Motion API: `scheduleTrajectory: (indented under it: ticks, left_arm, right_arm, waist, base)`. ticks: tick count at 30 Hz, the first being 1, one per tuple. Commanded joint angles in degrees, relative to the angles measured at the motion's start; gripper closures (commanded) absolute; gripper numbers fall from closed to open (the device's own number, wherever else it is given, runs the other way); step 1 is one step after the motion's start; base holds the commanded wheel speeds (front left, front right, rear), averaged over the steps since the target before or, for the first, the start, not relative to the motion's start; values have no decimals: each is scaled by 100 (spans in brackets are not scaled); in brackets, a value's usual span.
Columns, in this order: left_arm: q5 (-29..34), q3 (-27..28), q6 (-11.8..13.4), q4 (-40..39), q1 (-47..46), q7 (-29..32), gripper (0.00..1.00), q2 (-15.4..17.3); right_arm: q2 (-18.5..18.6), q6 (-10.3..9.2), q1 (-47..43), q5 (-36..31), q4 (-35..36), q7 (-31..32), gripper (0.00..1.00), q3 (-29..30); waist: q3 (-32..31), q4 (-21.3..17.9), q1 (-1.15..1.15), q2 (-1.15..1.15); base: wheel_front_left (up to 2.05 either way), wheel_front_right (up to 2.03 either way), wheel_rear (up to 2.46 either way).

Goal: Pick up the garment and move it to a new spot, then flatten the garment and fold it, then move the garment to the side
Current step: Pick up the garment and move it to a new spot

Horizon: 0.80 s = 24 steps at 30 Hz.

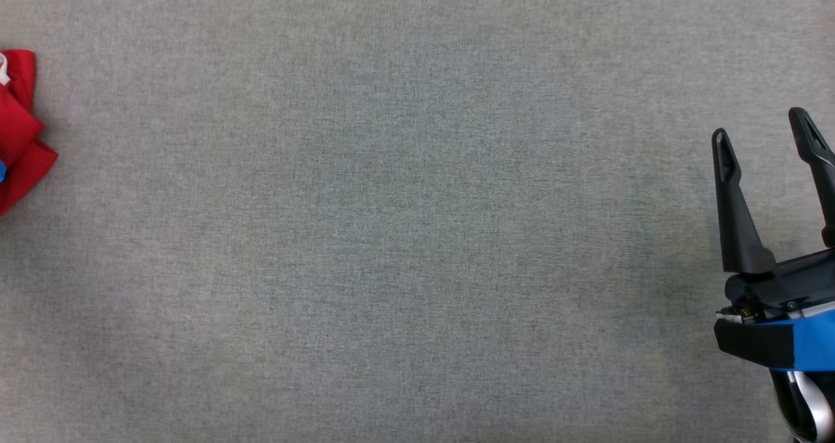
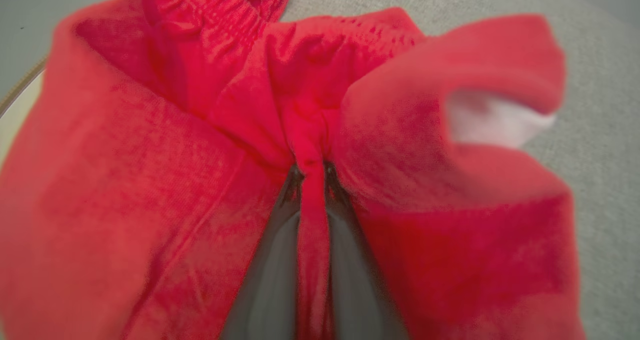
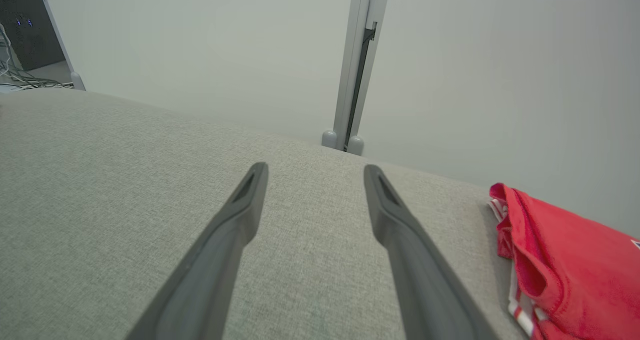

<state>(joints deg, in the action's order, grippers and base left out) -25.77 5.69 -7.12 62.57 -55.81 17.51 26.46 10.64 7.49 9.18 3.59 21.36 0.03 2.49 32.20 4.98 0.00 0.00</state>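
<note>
The red garment (image 1: pixel 19 130) lies bunched on the grey counter (image 1: pixel 391 234). The left tool (image 2: pixel 312 172) is clamped on it, with a narrow fold of red cloth pinched between the two fingers. Well apart from the garment, on its right, the right tool (image 1: pixel 759 123) hangs over bare counter with fingers spread wide, holding nothing.
</note>
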Motion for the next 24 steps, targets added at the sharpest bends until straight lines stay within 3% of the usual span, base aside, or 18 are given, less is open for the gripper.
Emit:
scheduleTrajectory:
  ticks: [1,5,16,24]
  left_arm:
    - [-23,-69,-60,-19,82,-66,100,-98]
    - [18,-228,-38,-240,-1,-529,100,82]
    - [330,-794,-35,-1140,-416,-1729,100,49]
    - [501,-1453,-35,-2561,-603,-1872,100,-181]
  right_arm:
    - [-19,1,7,35,-25,-39,0,10]
    - [-80,1,-25,67,-170,-131,0,-40]
    - [-381,1,-166,166,-697,-447,0,-159]
    - [-593,1,-349,248,-1059,-698,0,-253]
  waist:
    - [-73,-46,0,0]
    - [-323,-120,0,0]
    - [-1151,-402,0,0]
    - [-1586,-901,0,0]
  base:
    - [0,0,0]
    - [0,0,0]
    - [0,0,0]
    - [0,0,0]
